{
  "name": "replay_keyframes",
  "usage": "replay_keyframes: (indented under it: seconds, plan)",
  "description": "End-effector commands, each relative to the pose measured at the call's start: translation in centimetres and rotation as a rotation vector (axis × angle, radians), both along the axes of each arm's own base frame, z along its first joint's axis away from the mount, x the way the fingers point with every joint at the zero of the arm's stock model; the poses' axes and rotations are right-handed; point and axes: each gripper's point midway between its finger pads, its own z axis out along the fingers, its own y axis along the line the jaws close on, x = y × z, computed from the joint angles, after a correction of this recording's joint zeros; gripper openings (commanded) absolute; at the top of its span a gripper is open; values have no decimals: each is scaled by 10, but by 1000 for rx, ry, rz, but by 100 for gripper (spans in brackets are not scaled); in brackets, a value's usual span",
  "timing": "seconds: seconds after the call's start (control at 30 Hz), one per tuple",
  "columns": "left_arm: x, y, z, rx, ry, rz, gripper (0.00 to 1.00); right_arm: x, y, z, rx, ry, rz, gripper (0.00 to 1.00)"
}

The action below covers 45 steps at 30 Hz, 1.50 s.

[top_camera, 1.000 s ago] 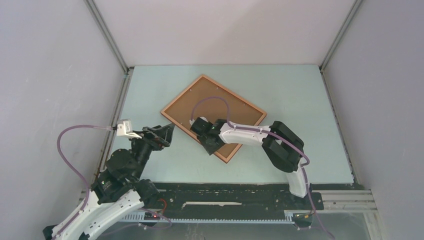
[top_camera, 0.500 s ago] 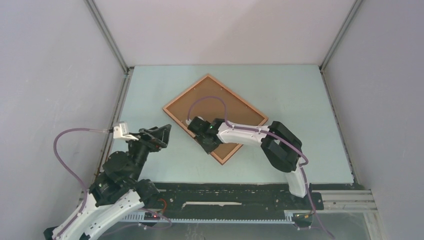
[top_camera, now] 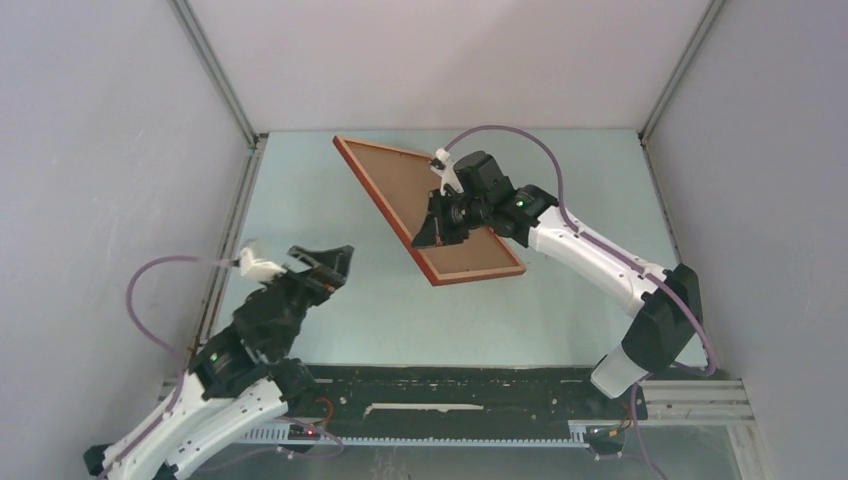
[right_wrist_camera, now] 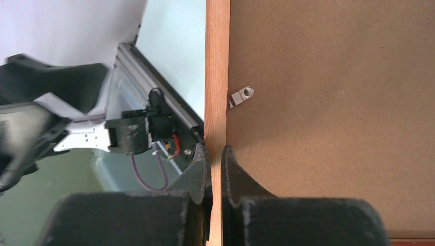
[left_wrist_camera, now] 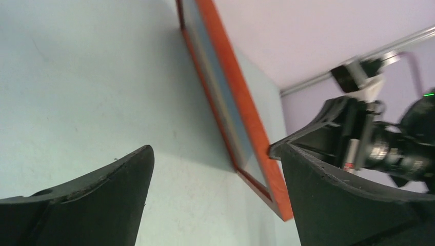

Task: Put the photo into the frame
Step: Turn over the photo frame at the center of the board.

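The frame is a reddish-brown wooden rectangle, lifted off the table and tilted, with its brown backing board facing up. My right gripper is shut on the frame's rim, one finger on each side of it, in the right wrist view. My left gripper is open and empty, high over the table at the left. In the left wrist view it looks up at the frame's front side, where a pale bluish pane shows edge-on. The photo is not in view.
A small metal tab sits on the backing board by the rim. The pale green table is enclosed by grey walls on three sides. The left arm's body shows to the left of the frame in the right wrist view.
My right gripper has lifted the frame off the table, carried it toward the back and tilted it up on edge. My left gripper has shifted only slightly.
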Motion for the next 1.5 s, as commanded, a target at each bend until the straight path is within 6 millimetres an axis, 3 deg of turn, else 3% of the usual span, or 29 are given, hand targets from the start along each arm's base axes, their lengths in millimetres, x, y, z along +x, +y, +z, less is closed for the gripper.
replay_keyframes:
  seconds: [0.0,0.1,0.2,0.33,0.5,0.63,0.8,0.93,1.1,1.37,1.47]
  plan:
    - [12,-35,19,-68,109,-56,100,-31,15,32,136,50,97,0]
    - [23,-44,29,-10,187,-55,100,-32,15,28,145,63,91,0]
    - [33,-61,18,-31,308,-92,100,-31,15,27,151,61,83,0]
    - [47,-66,1,-121,428,-99,99,-31,13,25,151,58,76,0]
    - [60,-66,-6,-185,444,-65,89,-31,12,25,155,54,77,0]
    - [74,-82,-12,-234,456,-107,82,-32,12,26,161,48,79,0]
    - [84,-96,-33,-247,499,-131,65,-31,10,24,159,47,78,0]
    - [86,-100,-51,-259,533,-129,66,-31,10,27,165,39,80,0]
    - [86,-95,-65,-247,549,-96,76,-30,10,22,152,41,81,0]
    - [103,-110,-68,-258,531,-132,48,-34,11,19,152,48,96,0]
    - [106,-114,-68,-230,527,-152,30,-35,12,14,141,57,100,0]
